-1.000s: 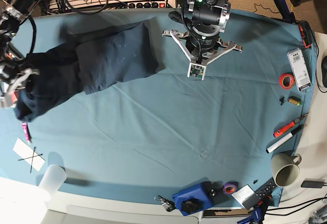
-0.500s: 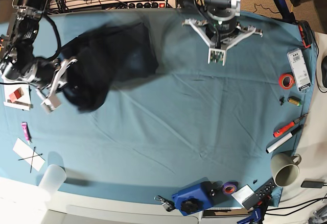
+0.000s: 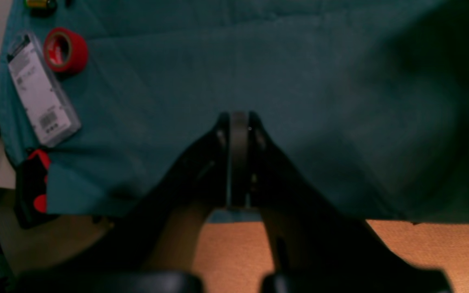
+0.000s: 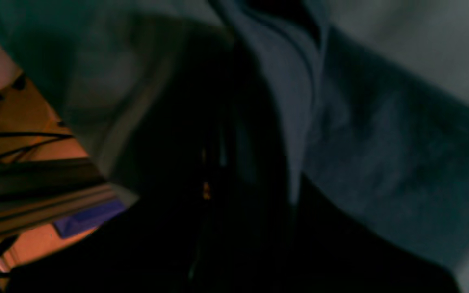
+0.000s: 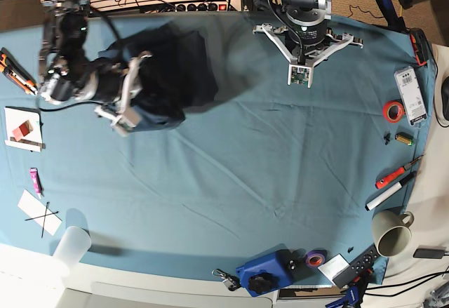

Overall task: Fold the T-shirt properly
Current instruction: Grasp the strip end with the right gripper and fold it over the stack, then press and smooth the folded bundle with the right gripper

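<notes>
The dark navy T-shirt (image 5: 179, 66) lies bunched at the table's back left on the teal cloth (image 5: 231, 175), part of it lifted and doubled over itself. My right gripper (image 5: 130, 101) is at the shirt's left front edge, shut on a fold of it. The right wrist view is dark and blurred, with T-shirt (image 4: 340, 142) fabric draped right against the fingers. My left gripper (image 5: 298, 76) hangs over bare cloth to the right of the shirt. In the left wrist view the left gripper (image 3: 238, 122) is shut with nothing in it.
Along the right edge lie a red tape roll (image 5: 393, 111), a packaged item (image 5: 410, 95), an orange-handled tool (image 5: 390, 178), a marker (image 5: 384, 197) and a mug (image 5: 391, 236). A blue object (image 5: 266, 271) sits at the front. A paper cup (image 5: 72, 245) and papers (image 5: 38, 213) lie front left.
My right arm has swung from the far left edge inward to the right, dragging the shirt's left part over the rest. The left arm moved back and right, then held still.
</notes>
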{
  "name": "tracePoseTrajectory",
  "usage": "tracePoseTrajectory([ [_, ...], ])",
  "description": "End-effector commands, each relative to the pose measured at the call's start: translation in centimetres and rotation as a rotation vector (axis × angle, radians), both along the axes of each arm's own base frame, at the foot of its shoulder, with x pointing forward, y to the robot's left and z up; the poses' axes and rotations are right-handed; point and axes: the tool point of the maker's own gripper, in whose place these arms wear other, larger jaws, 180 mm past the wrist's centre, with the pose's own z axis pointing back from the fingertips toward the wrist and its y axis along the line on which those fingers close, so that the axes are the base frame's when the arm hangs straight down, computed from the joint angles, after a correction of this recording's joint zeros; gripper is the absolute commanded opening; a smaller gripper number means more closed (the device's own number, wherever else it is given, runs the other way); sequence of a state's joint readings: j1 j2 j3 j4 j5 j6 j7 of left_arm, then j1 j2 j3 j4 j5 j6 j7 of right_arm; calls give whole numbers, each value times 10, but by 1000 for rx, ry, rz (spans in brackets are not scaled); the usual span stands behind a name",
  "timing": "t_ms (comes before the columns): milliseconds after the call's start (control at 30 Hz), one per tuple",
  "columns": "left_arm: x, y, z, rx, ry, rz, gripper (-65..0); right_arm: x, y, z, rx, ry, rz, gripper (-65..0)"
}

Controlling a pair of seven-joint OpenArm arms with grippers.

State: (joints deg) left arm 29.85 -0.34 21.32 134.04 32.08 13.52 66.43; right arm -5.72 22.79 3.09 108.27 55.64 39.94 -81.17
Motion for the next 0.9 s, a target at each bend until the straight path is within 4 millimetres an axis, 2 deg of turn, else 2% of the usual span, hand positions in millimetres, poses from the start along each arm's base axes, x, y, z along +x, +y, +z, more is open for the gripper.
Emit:
tracePoseTrajectory([
  [0, 2, 1, 7, -1, -28, 4, -650, 5, 4, 8, 13, -35, 8, -650],
  [67, -1, 0, 5, -1, -21, 4, -650, 3, 12, 5, 20, -28, 21, -650],
  [167, -2, 1, 4, 0, -15, 4, -650, 2, 15, 4, 22, -24, 28, -514],
  [200, -2, 1, 4, 0, -15, 4, -650, 2, 15, 4, 23, -24, 28, -490],
  [267, -2, 1, 4, -1, -15, 4, -650, 2, 19, 8, 45, -30, 35, -489],
  [433, 0, 0, 6, -2, -30, 0, -650, 0, 40, 39, 127, -106, 95, -489],
  [667, -2, 0, 5, -2, -30, -2, -650, -8, 57, 66, 186, -178, 158, -489],
  [867, 0, -1, 8, -3, -47, -7, -650, -8, 61, 73, 216, -186, 170, -490],
])
